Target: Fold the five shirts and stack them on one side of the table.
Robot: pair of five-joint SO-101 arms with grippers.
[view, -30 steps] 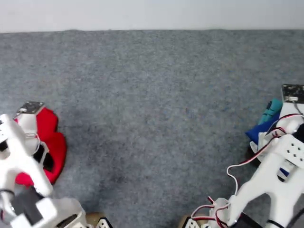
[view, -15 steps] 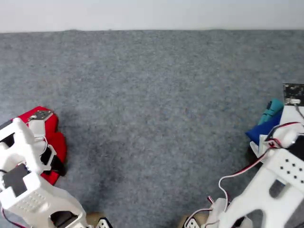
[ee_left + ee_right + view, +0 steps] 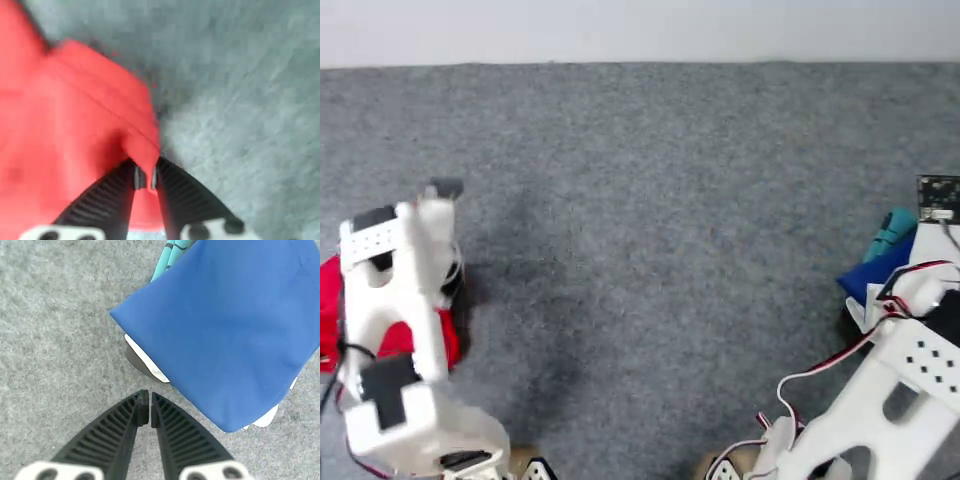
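Left wrist view, red shirt (image 3: 65, 125) fold clamped in left end effector (image 3: 144, 177)

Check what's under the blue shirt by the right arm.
Beneath the blue shirt, a white layer and a darker layer peek out, with teal fabric at another edge. The blue shirt covers the rest.

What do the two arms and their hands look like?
The left arm and the right arm are white, blocky plastic with black motor parts and plates of small holes. Red and white cables loop by the right arm's base. The left hand and the right hand each have two black, ribbed, tapering fingers on a white mount.
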